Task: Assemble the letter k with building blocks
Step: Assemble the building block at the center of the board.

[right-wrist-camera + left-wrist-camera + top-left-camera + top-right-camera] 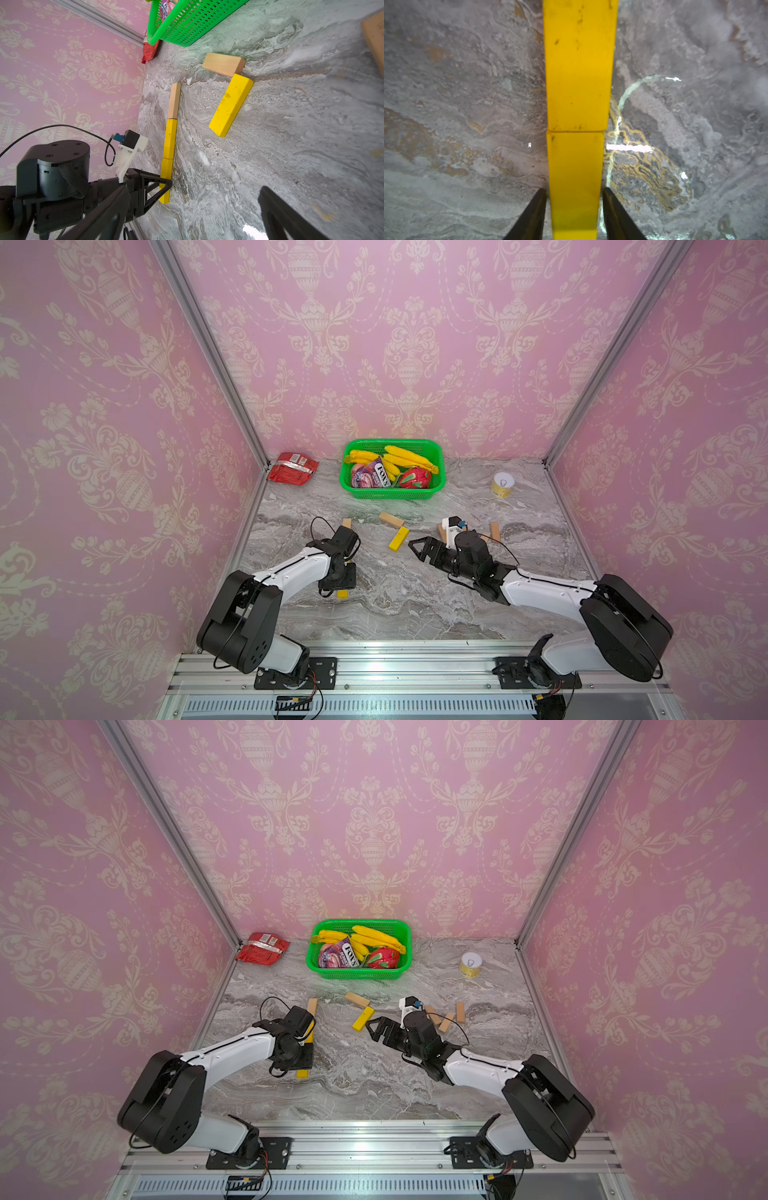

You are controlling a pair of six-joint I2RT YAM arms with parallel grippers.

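Left wrist view: yellow block (575,166) between left gripper (574,189) jaws, slightly parted, not touching.

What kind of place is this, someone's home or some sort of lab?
Most likely a staged robot test booth, not a home. The left arm and right arm are bolted to an aluminium rail, pink wallpapered panels sit in metal framing, and the marble-look tabletop holds props like a green basket.

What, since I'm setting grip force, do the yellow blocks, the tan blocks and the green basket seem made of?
Yellow blocks: probably painted wood, with a smooth semi-gloss coat and dark scuffs. Tan blocks: bare wood, matte, with faint grain and a darker end face. Green basket: moulded plastic, glossy, with slotted lattice walls.
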